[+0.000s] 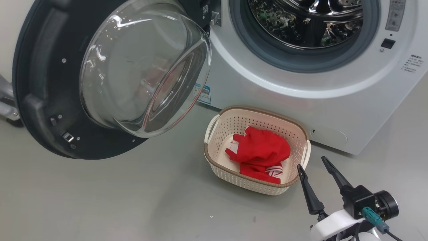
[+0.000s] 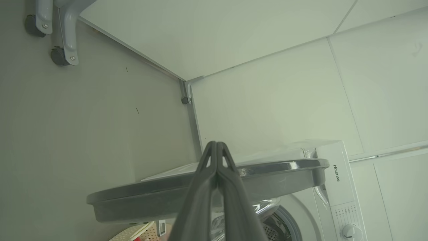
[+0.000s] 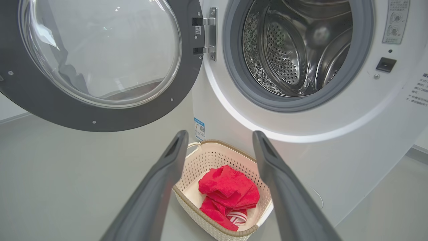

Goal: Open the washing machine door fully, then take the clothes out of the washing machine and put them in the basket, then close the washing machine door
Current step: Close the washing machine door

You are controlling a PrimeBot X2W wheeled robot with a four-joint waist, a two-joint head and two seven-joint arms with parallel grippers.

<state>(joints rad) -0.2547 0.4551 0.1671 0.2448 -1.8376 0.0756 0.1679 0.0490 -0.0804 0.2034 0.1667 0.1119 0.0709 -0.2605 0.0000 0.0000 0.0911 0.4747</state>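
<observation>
**Closing swing is where this could go wrong**

Nearest me, my right claw [image 1: 312,163] hangs empty with its fingers spread wide, just beside the right handle of the basket [image 1: 234,174]. A careless sweep leftward would shove the basket. The clothes [image 1: 259,150] lie bunched inside it, so that step looks done, and the drum [image 1: 307,23] seems bare from what I can see.

What remains is closing the washing machine door [image 1: 43,83], which stands swung wide to the left. My left claw [image 2: 216,144] is pinched together and holds nothing. It points at the door's dark edge, though I cannot tell whether it touches. With such narrow tips on a glossy rim, I'd expect a push to slip off or stop short of the latch.

The basket sits on the floor just in front of the washing machine [image 1: 267,83]. I judge the door's glass bowl [image 1: 143,67] may pass close over its rim.

Farther left, behind the door, a grey wheeled frame [image 2: 67,30] stands by the wall.
</observation>
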